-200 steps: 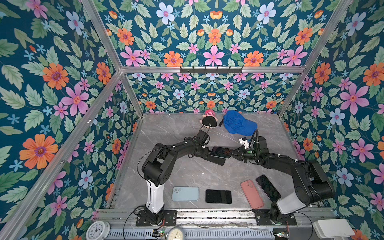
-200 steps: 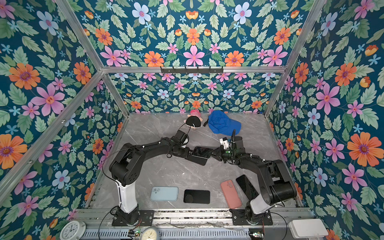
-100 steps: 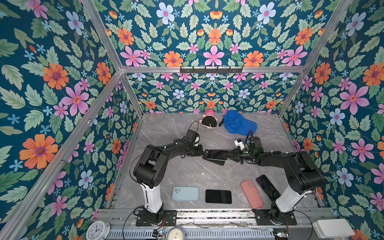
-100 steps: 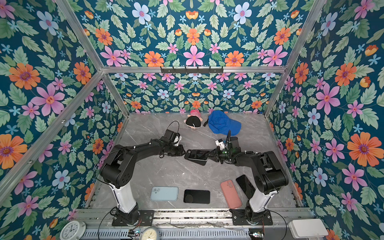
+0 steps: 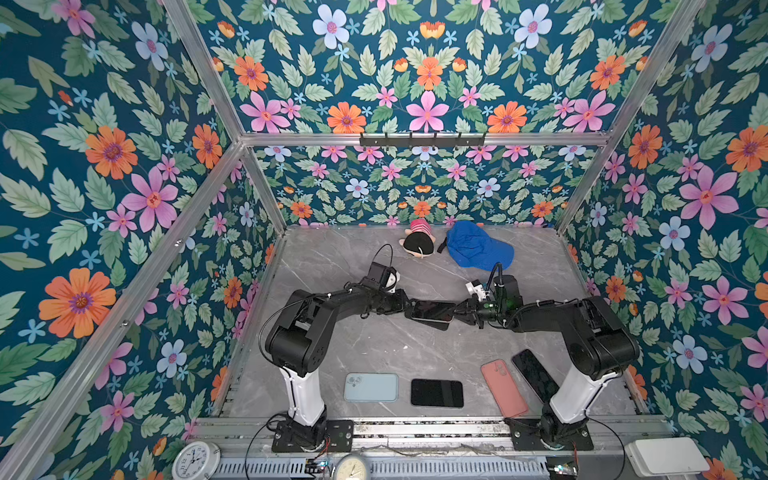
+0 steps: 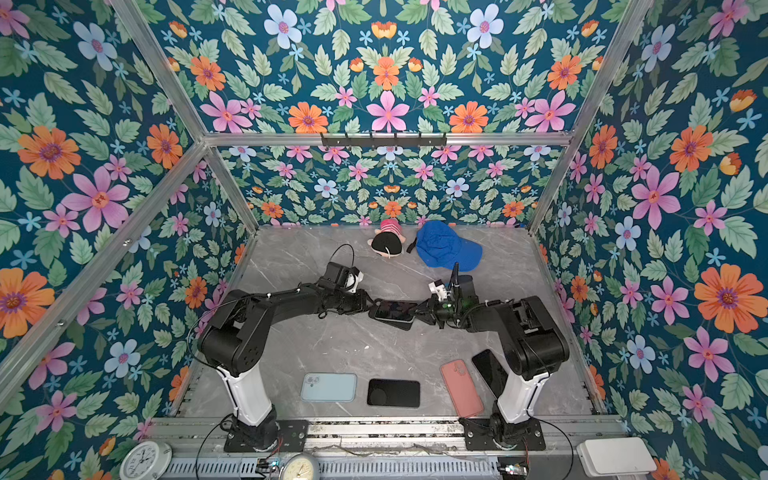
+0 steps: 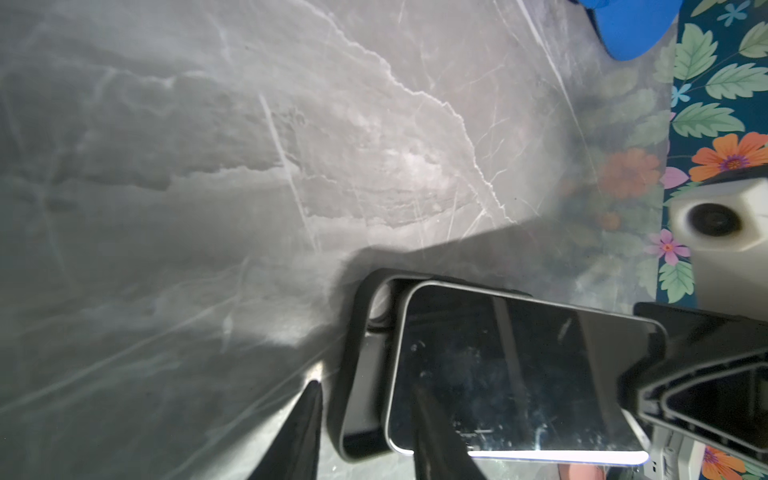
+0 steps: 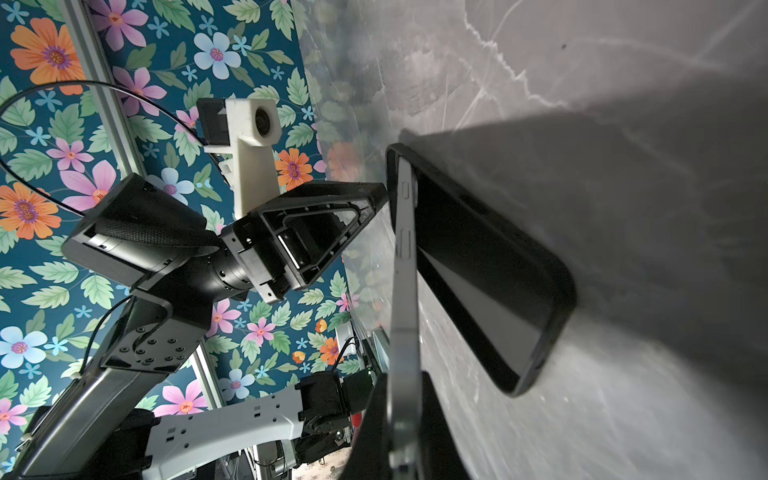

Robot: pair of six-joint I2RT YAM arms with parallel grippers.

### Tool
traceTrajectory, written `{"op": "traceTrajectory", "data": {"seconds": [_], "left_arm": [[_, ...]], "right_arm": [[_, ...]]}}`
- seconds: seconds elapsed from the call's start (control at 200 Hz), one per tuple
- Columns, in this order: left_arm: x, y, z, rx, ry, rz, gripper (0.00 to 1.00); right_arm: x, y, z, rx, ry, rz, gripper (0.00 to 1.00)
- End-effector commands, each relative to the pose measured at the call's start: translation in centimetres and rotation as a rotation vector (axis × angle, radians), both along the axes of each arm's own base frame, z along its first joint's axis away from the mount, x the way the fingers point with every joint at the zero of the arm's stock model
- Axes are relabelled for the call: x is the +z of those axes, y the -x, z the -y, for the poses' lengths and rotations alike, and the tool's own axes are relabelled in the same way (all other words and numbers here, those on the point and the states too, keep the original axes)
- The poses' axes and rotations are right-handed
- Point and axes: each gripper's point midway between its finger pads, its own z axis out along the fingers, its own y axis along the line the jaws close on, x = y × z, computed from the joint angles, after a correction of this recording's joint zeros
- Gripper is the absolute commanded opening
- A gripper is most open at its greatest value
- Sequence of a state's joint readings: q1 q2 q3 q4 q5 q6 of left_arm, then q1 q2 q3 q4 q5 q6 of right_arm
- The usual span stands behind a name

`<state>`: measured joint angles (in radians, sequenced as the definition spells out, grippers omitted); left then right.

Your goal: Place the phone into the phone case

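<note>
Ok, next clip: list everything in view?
phone: one, dark screen, mid-table, slanted over the case
case: one, black, beneath it
cases or face-down phones: three, front edge: blue one, black one, pink one
second phone: one, black, beside the pink one
cap: one, blue, back
soft toy: one, black and pink, beside the cap
clocks: two, white-faced, below the front rail
box: one, white, front right
hook rail: one, black, back wall
table: one, grey marble
left gripper: fingers apart astride the case's end
right gripper: fingers shut on the phone
</note>
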<state>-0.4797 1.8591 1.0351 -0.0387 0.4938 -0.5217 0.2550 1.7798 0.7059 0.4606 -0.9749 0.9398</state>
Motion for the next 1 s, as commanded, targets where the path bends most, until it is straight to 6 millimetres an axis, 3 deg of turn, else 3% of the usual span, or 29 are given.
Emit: {"op": "traceTrajectory", "data": {"seconds": [0.0, 0.995], "left_arm": [[0.1, -0.1, 0.3, -0.003, 0.021, 0.004, 0.39], [-0.6, 0.8, 0.6, 0.000, 0.069, -0.024, 0.37]], "right_arm": [[0.5, -0.2, -0.4, 0.018, -0.025, 0.024, 0.00], [-1.6, -0.5, -1.3, 0.043, -0.032, -0.030, 0.00]]}}
